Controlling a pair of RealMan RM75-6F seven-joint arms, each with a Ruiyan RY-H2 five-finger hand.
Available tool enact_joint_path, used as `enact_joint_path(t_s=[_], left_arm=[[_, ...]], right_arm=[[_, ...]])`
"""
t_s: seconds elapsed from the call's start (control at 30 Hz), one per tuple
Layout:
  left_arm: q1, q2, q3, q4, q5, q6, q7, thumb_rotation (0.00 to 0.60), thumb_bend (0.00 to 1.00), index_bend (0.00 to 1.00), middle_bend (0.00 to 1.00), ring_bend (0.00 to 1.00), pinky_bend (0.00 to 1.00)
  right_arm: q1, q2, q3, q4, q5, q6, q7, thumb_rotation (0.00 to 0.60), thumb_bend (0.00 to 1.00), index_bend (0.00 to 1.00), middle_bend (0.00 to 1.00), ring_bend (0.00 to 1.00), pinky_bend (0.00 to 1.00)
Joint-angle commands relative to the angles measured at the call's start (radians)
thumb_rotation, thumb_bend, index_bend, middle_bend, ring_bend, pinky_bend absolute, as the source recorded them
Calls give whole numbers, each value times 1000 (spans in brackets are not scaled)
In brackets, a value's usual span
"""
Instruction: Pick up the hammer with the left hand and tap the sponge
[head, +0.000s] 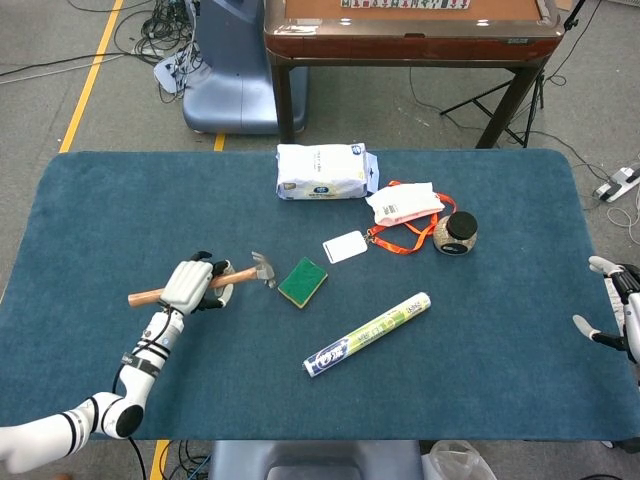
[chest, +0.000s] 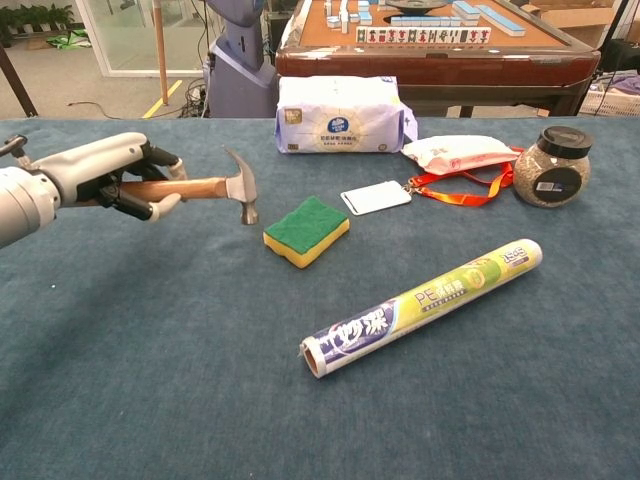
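Observation:
My left hand grips the wooden handle of the hammer and holds it off the blue table. The steel head hangs just left of the sponge, a little above it and not touching. The sponge is a green-topped yellow block lying flat near the middle of the table. At the table's right edge in the head view, my right hand rests with fingers spread and nothing in it; the chest view does not show it.
A roll of plastic wrap lies in front of the sponge to the right. Behind it are a white card, an orange lanyard, a tissue pack, a wet-wipe pouch and a jar.

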Motion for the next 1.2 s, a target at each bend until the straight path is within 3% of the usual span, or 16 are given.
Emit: enact_joint_path(t_s=[0.03,0.27,0.47,0.87,1.2], left_arm=[[-10,-18,-9,75,132,68,-183,600,525,710,763,560,349],[-55,-67,-4,230,291,192,-370,600,523,728,789,659,651],[-102,-119,29,379,400,281,-438,600,523,731,800,704,800],[-154,-236,96,658,486,381,-484,600,521,738,812,787,905],[-178,-323,139,842,484,350,-481,600,520,743,817,818,933]], right_arm=[[0,1,0,-3,1,0,-2,600,164,205,264,163,213],[3,1,2,-9,1,-2,-11,600,164,205,264,163,213],[3,4,2,-14,3,-4,-15,600,164,205,264,163,214],[0,5,1,-17,7,-4,-20,600,164,205,264,163,213],[-4,5,0,-15,13,-3,-21,600,164,205,264,163,213]])
